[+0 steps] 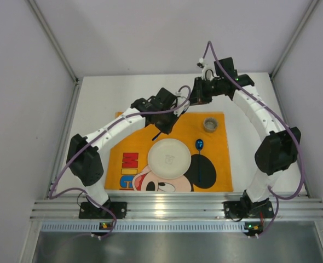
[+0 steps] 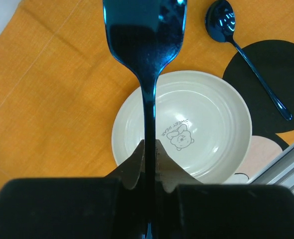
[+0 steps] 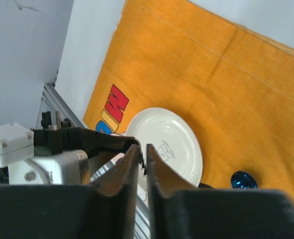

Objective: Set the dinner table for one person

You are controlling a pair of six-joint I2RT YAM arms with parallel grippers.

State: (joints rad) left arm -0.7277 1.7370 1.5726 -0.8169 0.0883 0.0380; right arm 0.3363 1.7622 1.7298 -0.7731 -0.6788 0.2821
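Note:
My left gripper [image 2: 150,144] is shut on the thin handle of a dark blue utensil [image 2: 146,45] with a broad head, which the frame's top edge cuts off. It hangs above the far rim of a cream plate [image 2: 202,129] with a small bear print. From above, the left gripper [image 1: 164,123] hovers over the orange placemat [image 1: 134,129] just beyond the plate [image 1: 169,158]. A blue spoon [image 1: 199,146] lies right of the plate. My right gripper [image 3: 143,149] is just starting to open at the head end of the same utensil, raised over the white dinner table [image 1: 96,104] at the back.
A small grey cup [image 1: 210,124] stands on the placemat's far right corner. The aluminium rail [image 1: 178,208] runs along the near edge by both arm bases. White walls close in the table on the left, right and back.

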